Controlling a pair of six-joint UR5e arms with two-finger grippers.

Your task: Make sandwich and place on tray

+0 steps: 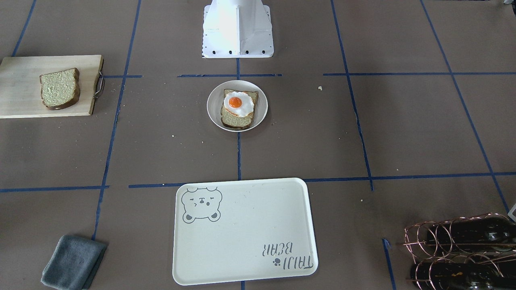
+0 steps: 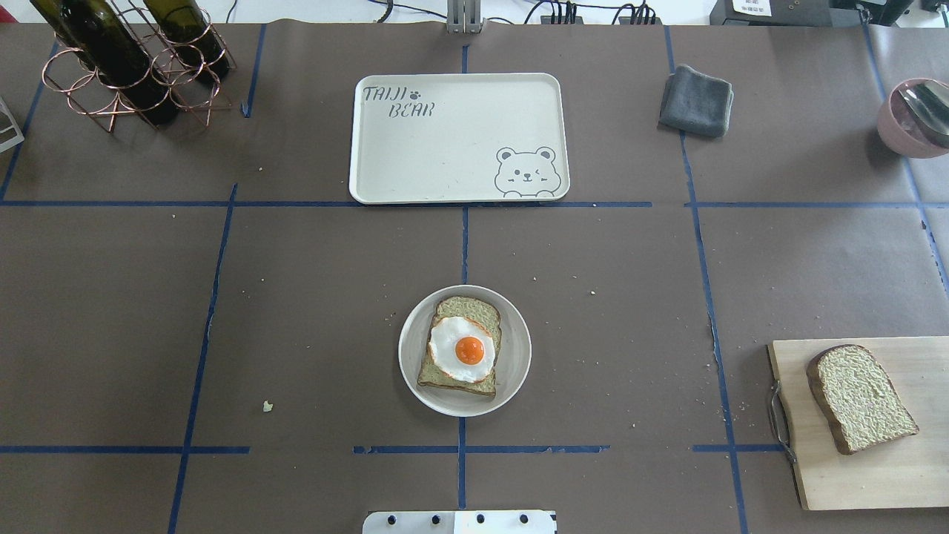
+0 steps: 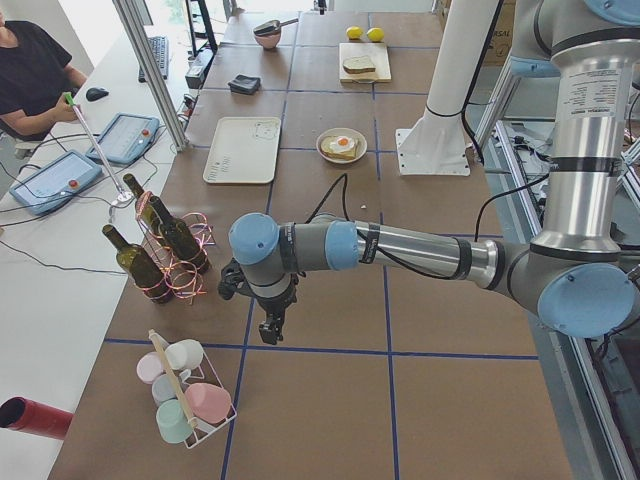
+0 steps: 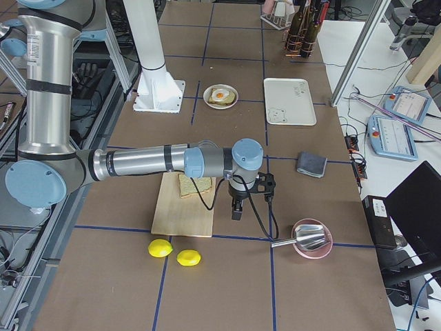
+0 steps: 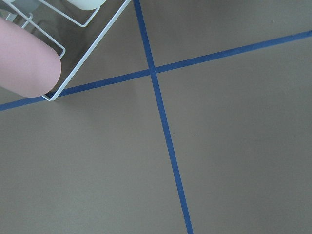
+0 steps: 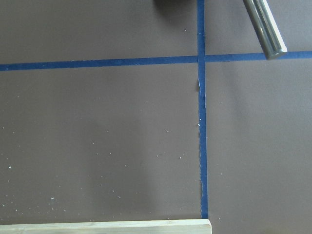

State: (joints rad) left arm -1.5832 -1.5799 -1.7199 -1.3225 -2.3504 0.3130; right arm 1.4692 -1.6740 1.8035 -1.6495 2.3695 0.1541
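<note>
The sandwich is only half built. One bread slice (image 2: 468,305) lies on a small round plate (image 2: 517,356) in the middle of the worktop (image 2: 296,311), straight out from the robot's base, with the fried egg (image 2: 456,354) on top of it, yolk up. The other bread slice (image 2: 860,397) lies flat on a wooden cutting board (image 2: 890,478), well off to the robot's right. The tray (image 2: 445,148), with its bear drawing, lies beyond the plate on the far side of the worktop and touches neither slice.

Both arms are stretched out well above the worktop, far from the plate. The left fingers (image 3: 268,328) point down over a crossing of blue tape lines, between the copper bottle rack (image 3: 170,262) and a white wire basket of pastel cups (image 3: 190,400). From where I stand I cannot tell how far apart they are, but they grip nothing. The right fingers (image 4: 236,211) hang just past the edge of the cutting board, between it and a pink bowl (image 4: 311,241) with a metal scoop in it. Their spread is just as impossible to make out. Two lemons (image 4: 173,253) sit near the end of the board, and a folded grey cloth (image 2: 695,100) lies beside the tray.
</note>
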